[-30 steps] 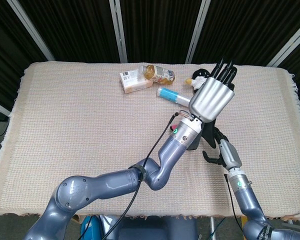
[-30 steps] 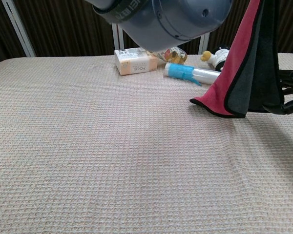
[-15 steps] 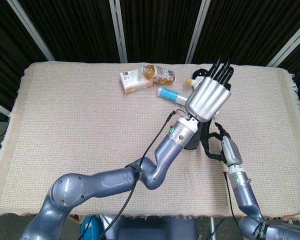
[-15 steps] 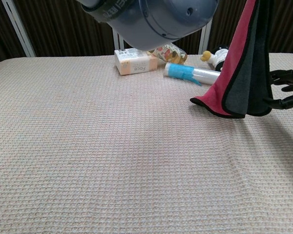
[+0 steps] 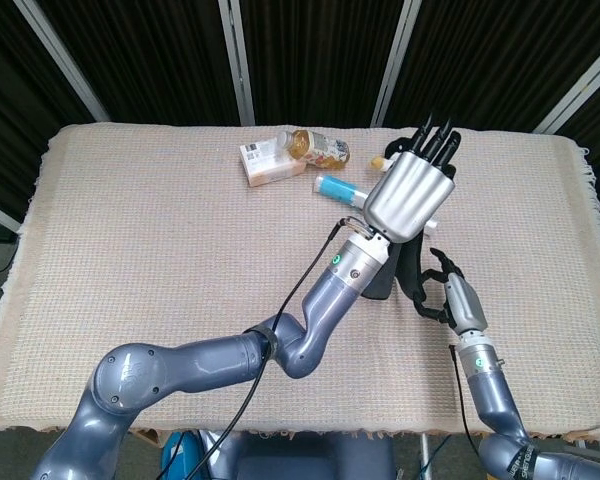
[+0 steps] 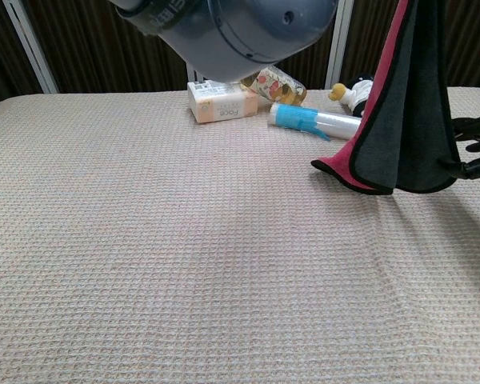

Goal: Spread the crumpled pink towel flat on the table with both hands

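Observation:
The pink towel (image 6: 400,104), pink on one face and dark grey on the other, hangs upright from above in the chest view, its lowest corner touching the table at the right. In the head view my left hand (image 5: 407,195) holds it from above and hides most of it; only a dark fold (image 5: 385,282) shows beneath the wrist. My right hand (image 5: 442,285) is low beside the towel's right edge with its fingers spread and nothing held. Its fingers (image 6: 476,144) show at the chest view's right border.
A beige waffle cloth (image 5: 130,250) covers the table. At the back centre lie a small carton (image 5: 270,160), a bottle on its side (image 5: 320,150), a blue-and-white tube (image 5: 342,190) and a small plush toy (image 6: 354,94).
My left hand has drifted slightly left with the towel, which swung and now hangs wider. My right hand barely moved and stayed close to the towel's right edge.

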Tool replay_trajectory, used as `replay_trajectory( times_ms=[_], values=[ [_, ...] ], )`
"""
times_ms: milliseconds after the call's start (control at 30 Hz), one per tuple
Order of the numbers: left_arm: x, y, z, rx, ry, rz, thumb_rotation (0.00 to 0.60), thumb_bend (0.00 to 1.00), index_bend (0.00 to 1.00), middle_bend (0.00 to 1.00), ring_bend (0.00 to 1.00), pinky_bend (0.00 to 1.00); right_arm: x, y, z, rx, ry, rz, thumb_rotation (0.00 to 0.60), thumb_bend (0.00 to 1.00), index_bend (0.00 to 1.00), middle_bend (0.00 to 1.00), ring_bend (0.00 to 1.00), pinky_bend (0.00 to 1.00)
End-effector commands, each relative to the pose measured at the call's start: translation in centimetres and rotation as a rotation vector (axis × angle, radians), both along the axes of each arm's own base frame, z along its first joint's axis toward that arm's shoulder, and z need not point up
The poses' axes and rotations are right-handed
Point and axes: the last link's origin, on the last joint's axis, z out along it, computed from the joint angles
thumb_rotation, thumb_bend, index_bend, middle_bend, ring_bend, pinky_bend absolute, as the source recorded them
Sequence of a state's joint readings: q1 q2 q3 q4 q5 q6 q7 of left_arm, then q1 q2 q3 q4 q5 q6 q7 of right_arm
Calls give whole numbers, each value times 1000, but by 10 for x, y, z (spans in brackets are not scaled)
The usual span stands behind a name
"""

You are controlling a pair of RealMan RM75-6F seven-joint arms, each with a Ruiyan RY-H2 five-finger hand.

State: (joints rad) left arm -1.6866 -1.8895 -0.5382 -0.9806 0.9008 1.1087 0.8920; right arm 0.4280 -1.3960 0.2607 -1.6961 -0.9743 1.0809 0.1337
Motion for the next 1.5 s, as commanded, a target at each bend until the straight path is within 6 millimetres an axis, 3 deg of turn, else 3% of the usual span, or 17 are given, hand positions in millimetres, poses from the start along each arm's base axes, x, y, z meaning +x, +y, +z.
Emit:
replay_trajectory(
  times_ms=[33, 233, 500, 667, 933, 1200, 1500],
  values=[
    [-7, 3, 5, 5, -9, 7, 600, 479, 683, 171, 0, 0, 1, 1, 1, 0, -2, 3, 600, 517, 606, 86, 0, 0],
    [-30, 13, 22, 19, -28, 36, 600, 479, 683, 169, 0, 0, 10, -3, 4, -17, -2, 25, 600, 517, 606, 86, 0, 0],
    [-76, 27, 47, 11, -33, 68, 600, 479, 684, 175, 0, 0, 33, -22, 24, -85, 4, 70, 600, 517, 606, 86, 0, 0],
    [-107, 35, 62, -3, -47, 90, 600, 479, 684, 174, 0, 0, 54, -37, 34, -119, 20, 108, 600, 517, 606, 86, 0, 0],
    [-148, 48, 85, -45, -125, 147, 600, 479, 688, 176, 0, 0, 102, -64, 34, -157, 92, 195, 600, 517, 606, 91, 0, 0],
    [-177, 52, 103, -53, -150, 173, 600, 479, 689, 177, 0, 0, 138, -96, 36, -245, 139, 221, 600, 517, 627, 99, 0, 0],
    [-198, 57, 110, -52, -174, 214, 600, 479, 689, 177, 0, 0, 154, -131, 50, -327, 164, 187, 600, 517, 627, 104, 0, 0]
  ],
)
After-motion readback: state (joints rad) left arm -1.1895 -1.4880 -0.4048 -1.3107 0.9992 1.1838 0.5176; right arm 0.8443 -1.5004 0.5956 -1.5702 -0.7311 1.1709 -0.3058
